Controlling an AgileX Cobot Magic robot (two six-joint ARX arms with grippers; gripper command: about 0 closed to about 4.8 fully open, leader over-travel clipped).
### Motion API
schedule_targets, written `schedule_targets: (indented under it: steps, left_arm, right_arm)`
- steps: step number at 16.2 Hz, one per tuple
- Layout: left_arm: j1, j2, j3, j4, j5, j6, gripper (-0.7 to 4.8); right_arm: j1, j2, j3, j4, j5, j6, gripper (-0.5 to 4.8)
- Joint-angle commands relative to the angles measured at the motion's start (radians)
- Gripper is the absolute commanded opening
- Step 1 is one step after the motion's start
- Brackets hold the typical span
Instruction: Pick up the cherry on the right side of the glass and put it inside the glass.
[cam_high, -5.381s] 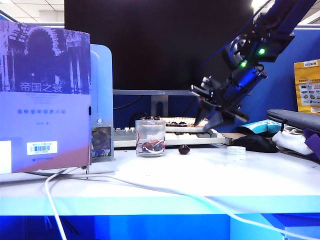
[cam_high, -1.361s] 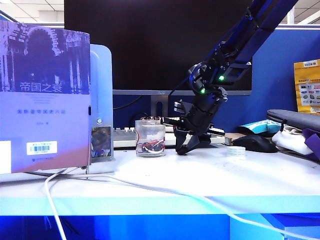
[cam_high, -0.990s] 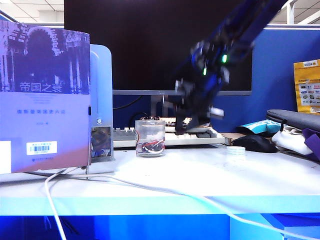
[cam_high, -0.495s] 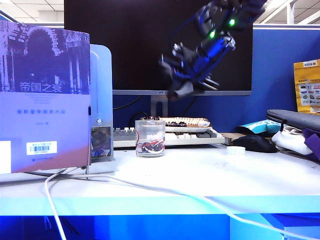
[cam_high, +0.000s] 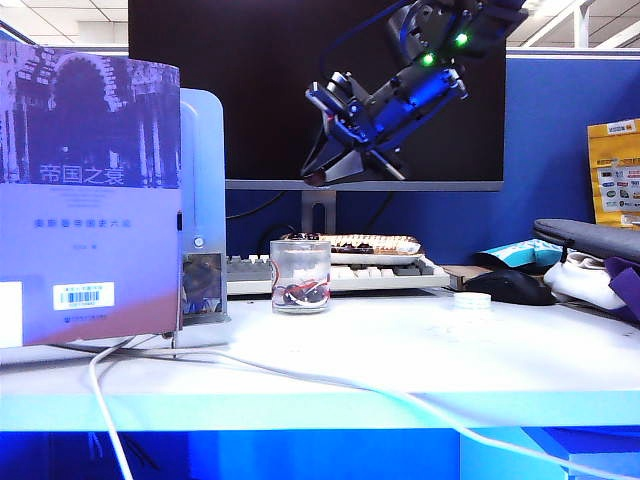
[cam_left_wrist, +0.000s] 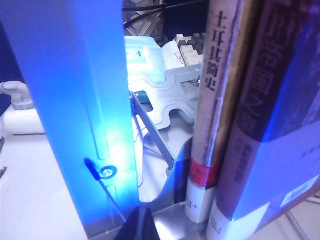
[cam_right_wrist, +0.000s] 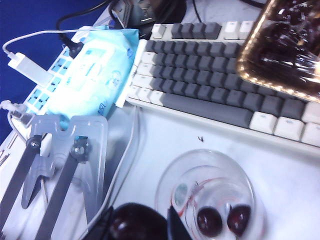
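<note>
your right gripper (cam_high: 318, 178) hung high above the short clear glass tumbler (cam_high: 300, 276), clamped on the small dark maroon cherry (cam_right_wrist: 136, 223). the tumbler stood mid-worktop near the back edge, two dark cherries (cam_right_wrist: 220, 220) inside. your left gripper stayed fully shut on nothing.

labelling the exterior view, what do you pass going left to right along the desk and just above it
Book → pale-blue stand → glass, with the right pincer holding the cherry high above it → white disc → black mouse → yellow packet.
</note>
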Motion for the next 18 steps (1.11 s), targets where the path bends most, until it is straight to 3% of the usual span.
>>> schedule_targets:
  steps: [1,7,9,11,14,18]
  left_arm:
    - [0.001,-0.003,-0.001,-0.012,0.003,0.005,-0.05]
    - [0.001,-0.003,-0.001,-0.012,0.003,0.005,-0.05]
    - [0.001,-0.003,-0.001,-0.012,0.003,0.005,-0.05]
    - [0.001,-0.003,-0.001,-0.012,0.004,0.005,-0.05]
    - [0.001,-0.003,-0.001,-0.012,0.003,0.005,-0.05]
    - [0.001,-0.003,-0.001,-0.012,0.003,0.005,-0.05]
  right_arm:
    - [0.015,0.03,0.003,0.082,0.015,0.0,1.38]
    - [0.049,0.101,0.003,0.088,0.212,-0.054,1.38]
    - [0.048,0.107,0.003,0.089,0.216,-0.056,1.38]
    - [0.049,0.107,0.003,0.09,0.208,-0.056,1.87]
    - [0.049,0.107,0.003,0.092,0.204,-0.056,2.12]
    - [0.049,0.106,0.003,0.092,0.205,-0.055,2.12]
